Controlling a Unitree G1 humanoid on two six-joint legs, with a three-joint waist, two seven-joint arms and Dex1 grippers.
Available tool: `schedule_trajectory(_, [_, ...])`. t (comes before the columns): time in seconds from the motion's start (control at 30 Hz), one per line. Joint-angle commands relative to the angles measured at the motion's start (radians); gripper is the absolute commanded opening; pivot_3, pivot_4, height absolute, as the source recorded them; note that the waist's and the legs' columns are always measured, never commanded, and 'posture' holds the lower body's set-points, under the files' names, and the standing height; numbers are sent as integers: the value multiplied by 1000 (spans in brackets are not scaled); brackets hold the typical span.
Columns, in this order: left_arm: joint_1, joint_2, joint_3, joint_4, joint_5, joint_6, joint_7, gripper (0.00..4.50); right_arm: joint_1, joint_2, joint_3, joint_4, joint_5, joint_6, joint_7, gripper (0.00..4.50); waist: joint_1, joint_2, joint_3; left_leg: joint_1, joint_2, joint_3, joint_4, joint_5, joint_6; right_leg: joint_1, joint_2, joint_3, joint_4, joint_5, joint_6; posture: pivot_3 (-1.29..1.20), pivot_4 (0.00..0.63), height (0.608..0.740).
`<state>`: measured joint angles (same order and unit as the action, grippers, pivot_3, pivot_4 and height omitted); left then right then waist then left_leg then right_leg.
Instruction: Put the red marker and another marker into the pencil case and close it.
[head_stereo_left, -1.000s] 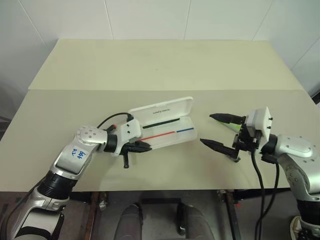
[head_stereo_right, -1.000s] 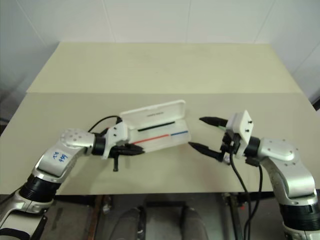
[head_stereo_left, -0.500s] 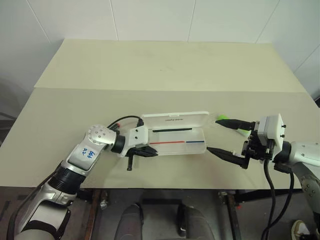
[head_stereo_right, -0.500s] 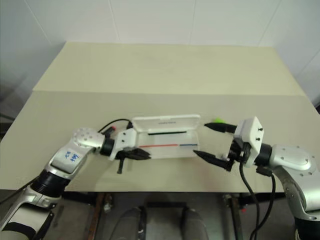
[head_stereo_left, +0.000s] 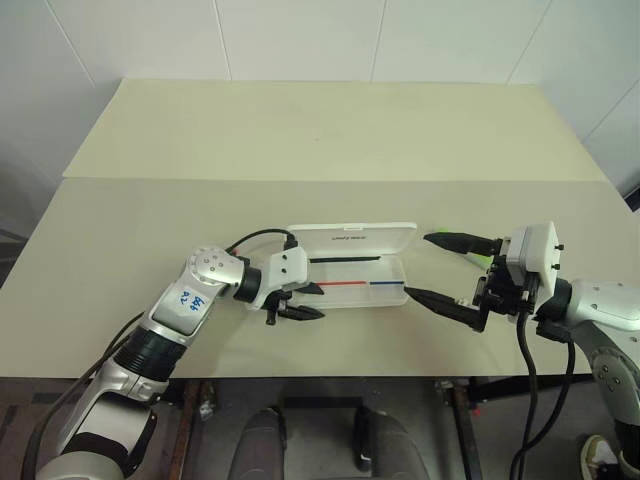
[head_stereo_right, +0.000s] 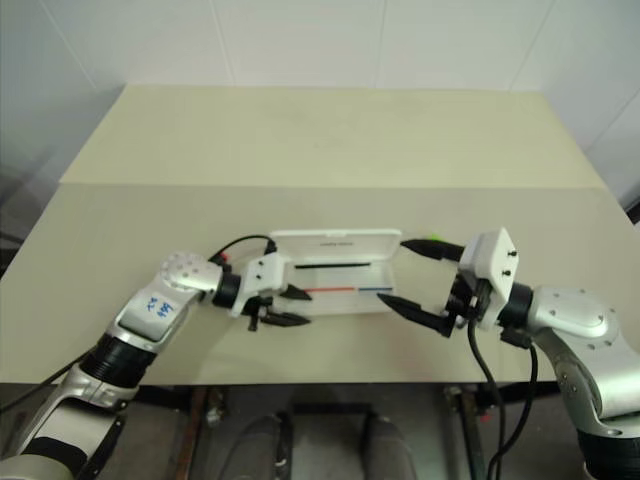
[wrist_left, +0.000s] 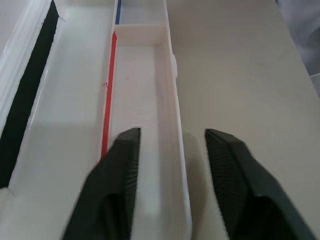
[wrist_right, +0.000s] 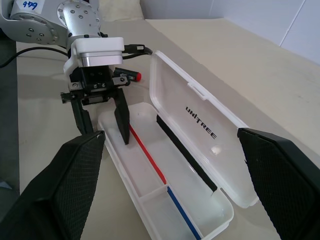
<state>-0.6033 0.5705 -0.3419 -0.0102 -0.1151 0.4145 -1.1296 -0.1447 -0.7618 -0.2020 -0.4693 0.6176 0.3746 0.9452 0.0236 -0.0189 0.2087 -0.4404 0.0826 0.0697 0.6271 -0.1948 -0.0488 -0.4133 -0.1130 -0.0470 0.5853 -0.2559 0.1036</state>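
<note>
"UNITREE" stands in dark letters inside the pencil case (wrist_right: 176, 165) lid (wrist_right: 200, 122).

The pencil case (wrist_right: 165, 175) is white, with black lettering on its lid and thin red, blue and black lines inside. The table (head_stereo_left: 320, 130) is a plain pale beige. Both grippers have black fingers on white housings, the left gripper (head_stereo_left: 307, 302) and the right gripper (head_stereo_left: 438, 268). A bright lime-green tip (head_stereo_right: 432, 241) shows beside the right gripper's finger.

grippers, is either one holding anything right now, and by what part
Nothing is held. The left gripper has its jaws open astride the pencil case's front wall; the right gripper is open and empty.
</note>
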Motion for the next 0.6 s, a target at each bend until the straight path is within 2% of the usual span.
schedule_trajectory(0.03, [4,13,21,-73,-22,22,-6,2643,-21,8,-6,-12,12,-12,-4,4500,1,0,0,0,0,0,0,0,0,-1,0,0,1,0,0,0,150,740])
schedule_trajectory(0.3, [20,53,79,-203,-90,111,-11,2643,-35,27,15,9,3,-20,8,4500,-1,0,0,0,0,0,1,0,0,0,0,0,1,0,0,0,150,740])
schedule_trajectory(0.43, [60,91,155,-303,-178,197,-9,2643,-38,29,25,22,4,-25,14,4500,-1,0,0,0,0,0,0,0,0,0,0,0,0,0,0,0,150,740])
schedule_trajectory(0.53, [122,154,235,-401,-275,286,-25,3200,-43,29,29,29,4,-27,18,4500,-6,0,0,0,0,0,0,0,0,-1,0,0,0,-1,0,0,150,740])
schedule_trajectory(0.6, [198,207,322,-476,-361,323,-47,3903,-56,26,27,34,10,-24,24,4500,-10,0,0,1,0,0,-1,0,0,-1,0,0,1,-1,-1,0,150,740])
